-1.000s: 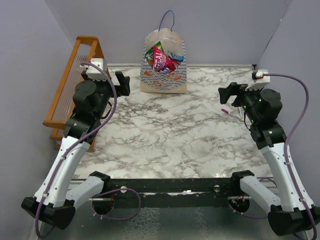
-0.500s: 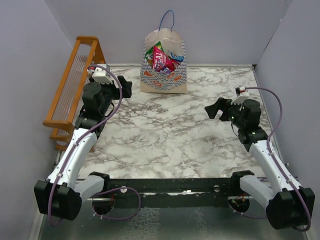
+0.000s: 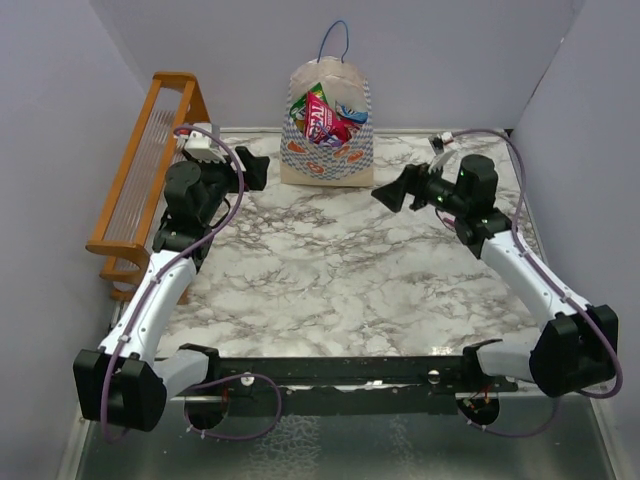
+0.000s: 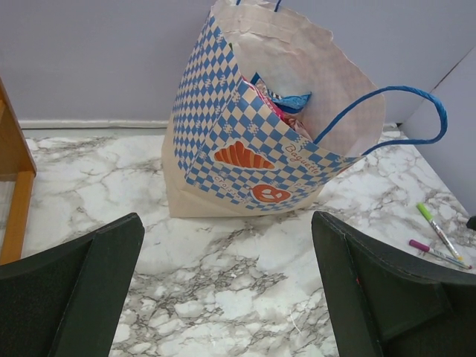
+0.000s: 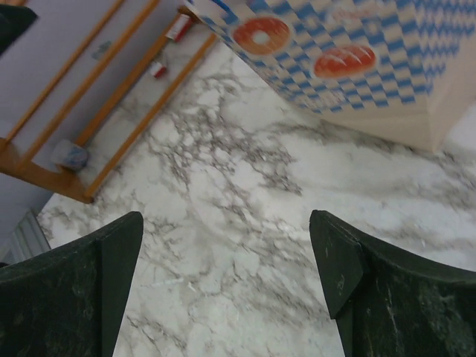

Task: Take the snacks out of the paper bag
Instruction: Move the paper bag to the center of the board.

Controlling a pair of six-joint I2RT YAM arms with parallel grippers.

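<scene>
the paper bag (image 3: 328,130) stands upright at the far edge of the marble counter (image 3: 330,280), against the back wall, mouth open. the snacks (image 3: 326,117) are all inside it, with a pink-red packet poking up highest. the left end effector (image 3: 250,170) hovers just left of the bag's lower corner, apart from it, fingers spread wide and holding nothing. its wrist view shows the bag straight ahead beyond the gap, one blue cord handle (image 4: 401,111) drooping to the right. the right end effector (image 3: 392,190) hovers near the bag's lower right corner, pointing at it, fingers also spread wide and empty. in its wrist view the checkered band sits ahead, toward the upper right, without contact.
</scene>
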